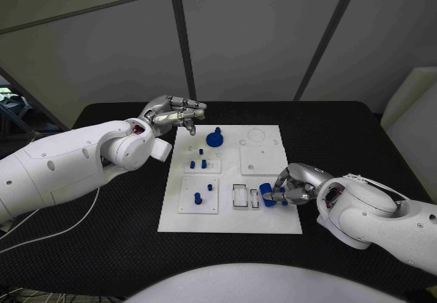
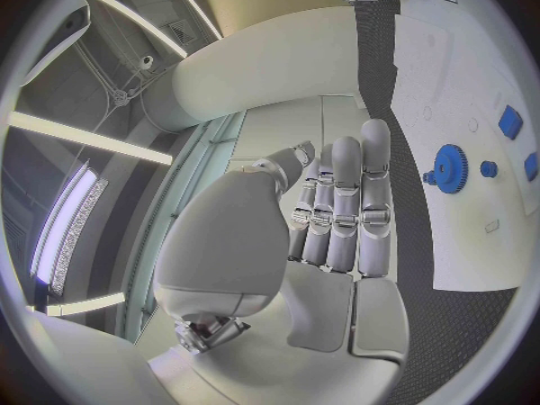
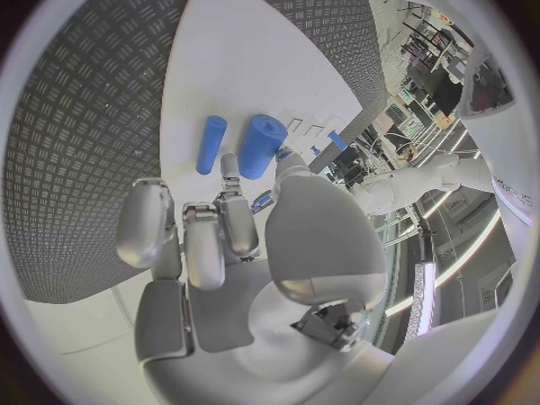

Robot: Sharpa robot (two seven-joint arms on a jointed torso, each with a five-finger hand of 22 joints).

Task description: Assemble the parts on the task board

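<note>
Parts are seen near the task board's right edge, where a blue cylinder is pinched by the right hand. It is judged light, rigid and smooth, best held across its sides. The left hand is held empty with fingers together.

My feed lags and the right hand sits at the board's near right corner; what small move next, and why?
Probably close the right hand on the thick blue cylinder and lift it slightly. Its fingertips reach that cylinder on the white task board but don't plainly grip it; a thinner blue rod lies alongside. The left hand hovers empty at the far edge.
</note>
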